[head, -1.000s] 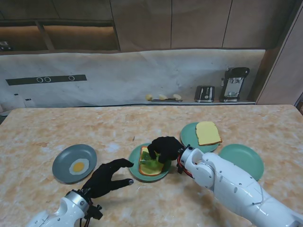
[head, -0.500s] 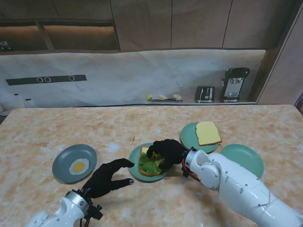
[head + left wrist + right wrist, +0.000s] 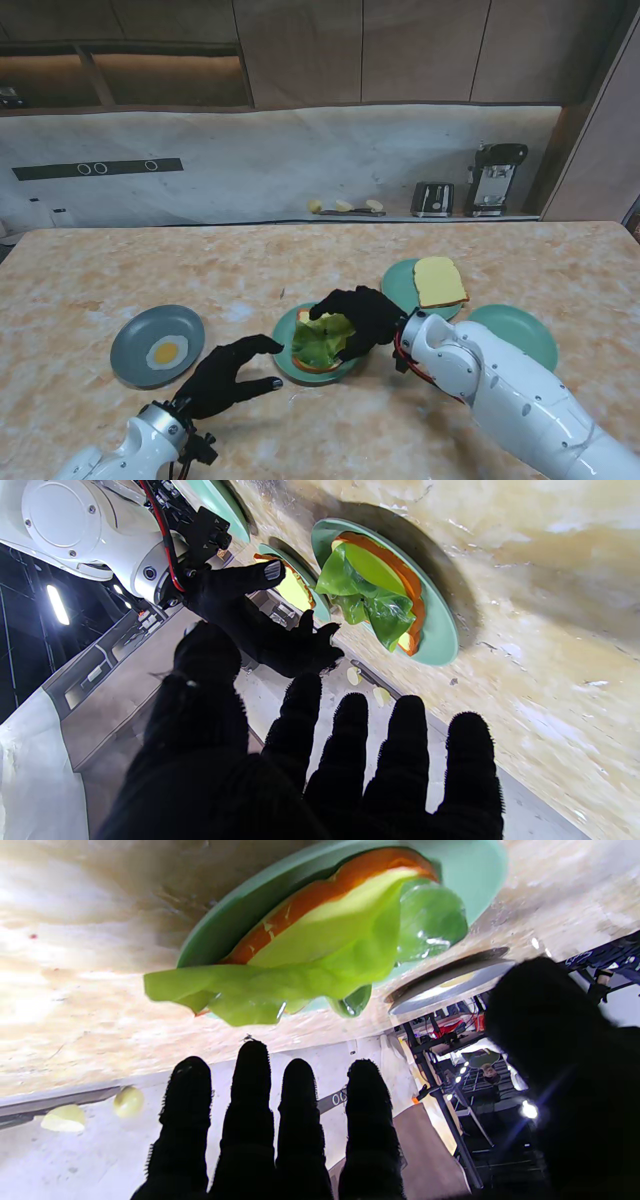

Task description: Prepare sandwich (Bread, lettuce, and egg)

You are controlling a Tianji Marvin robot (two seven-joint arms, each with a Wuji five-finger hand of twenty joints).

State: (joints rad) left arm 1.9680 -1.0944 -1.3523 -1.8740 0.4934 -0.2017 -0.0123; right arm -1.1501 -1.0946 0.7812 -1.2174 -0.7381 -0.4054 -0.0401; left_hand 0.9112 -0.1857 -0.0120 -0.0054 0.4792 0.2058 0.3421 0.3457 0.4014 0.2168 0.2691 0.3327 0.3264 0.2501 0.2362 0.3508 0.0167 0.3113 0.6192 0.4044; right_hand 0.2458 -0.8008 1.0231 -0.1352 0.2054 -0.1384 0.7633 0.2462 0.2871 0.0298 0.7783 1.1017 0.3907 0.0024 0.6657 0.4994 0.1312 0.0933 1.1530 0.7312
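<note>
While the right hand drew back, these were the changes, view by view.

Stand view, right hand: the right hand [image 3: 362,318] had let go of the lettuce [image 3: 322,340] and shifted to the robot's right since a second before; its fingers were spread, holding nothing.
Stand view, lettuce: it lay released on the bread slice [image 3: 308,362] in the middle teal plate [image 3: 285,352].
Stand view, left hand: the left hand [image 3: 226,376] rested unchanged, fingers apart, near that plate.
Stand view, rest: the fried egg [image 3: 166,352] waited on the grey plate [image 3: 135,342]; the second bread slice [image 3: 439,281] sat farther right.

Left wrist view: the lettuce [image 3: 367,597] draped over the bread, the right hand [image 3: 260,625] clear of it.

Right wrist view: the fingers [image 3: 250,1110] hung apart, empty, off the lettuce [image 3: 320,957].

Meaning: lettuce step looked done; egg likely next.
</note>
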